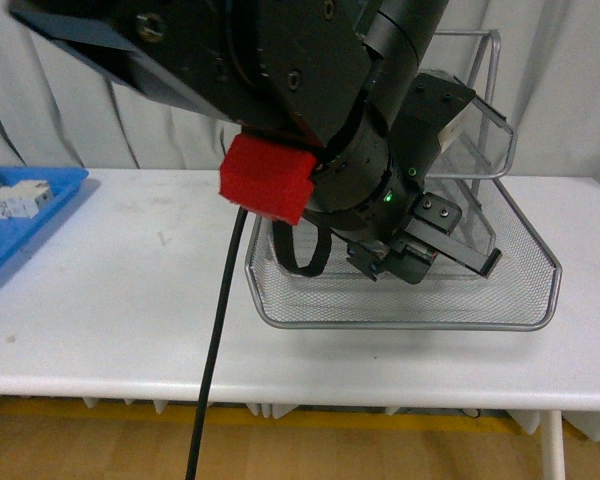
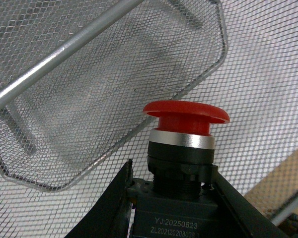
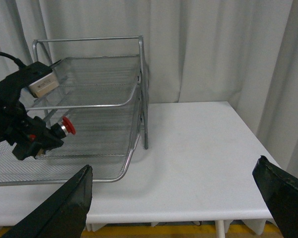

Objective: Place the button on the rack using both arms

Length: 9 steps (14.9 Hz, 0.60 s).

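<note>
Button (image 2: pixel 184 148) clamped in left claw (image 2: pixel 173 201), red cap pointing out past the fingers, held over the extended bottom tray of the rack (image 3: pixel 87 38); contact with the mesh can't be told. Right claw (image 3: pixel 175 198) spread wide, empty, in front of the white bench (image 3: pixel 198 144), well apart from the rack. Blue tray (image 1: pixel 50 215) at the bench's left end.
</note>
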Available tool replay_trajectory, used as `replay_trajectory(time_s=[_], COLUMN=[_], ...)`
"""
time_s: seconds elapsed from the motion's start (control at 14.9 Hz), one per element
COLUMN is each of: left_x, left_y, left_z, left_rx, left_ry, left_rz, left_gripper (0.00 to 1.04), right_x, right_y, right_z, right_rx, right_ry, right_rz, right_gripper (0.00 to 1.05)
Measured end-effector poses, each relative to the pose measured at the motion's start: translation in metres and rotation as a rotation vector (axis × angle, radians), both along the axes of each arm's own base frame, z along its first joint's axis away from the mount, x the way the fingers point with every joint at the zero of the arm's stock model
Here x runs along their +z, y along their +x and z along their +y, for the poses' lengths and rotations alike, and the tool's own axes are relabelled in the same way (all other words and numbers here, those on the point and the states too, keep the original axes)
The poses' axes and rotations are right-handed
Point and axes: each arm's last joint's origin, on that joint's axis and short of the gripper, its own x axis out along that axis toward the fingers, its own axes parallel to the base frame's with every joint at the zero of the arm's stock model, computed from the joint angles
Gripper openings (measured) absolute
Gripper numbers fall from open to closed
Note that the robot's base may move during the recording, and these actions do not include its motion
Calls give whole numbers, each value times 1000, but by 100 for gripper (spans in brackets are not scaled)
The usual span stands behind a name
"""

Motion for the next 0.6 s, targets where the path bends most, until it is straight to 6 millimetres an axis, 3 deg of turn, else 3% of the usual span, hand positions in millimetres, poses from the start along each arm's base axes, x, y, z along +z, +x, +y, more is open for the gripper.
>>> replay_trajectory(time_s=[0.34,0.6], left_x=[-17,-12], left_y=[45,68], left_z=[-22,-18], left_rx=[46,134], left_ry=[57,24], left_rz=[43,40], left_gripper=[37,37], right_x=[0,0], right_y=[0,0], right_z=[0,0], right_rx=[0,0], right_ry=[0,0], right_rz=[0,0], right_gripper=[98,98])
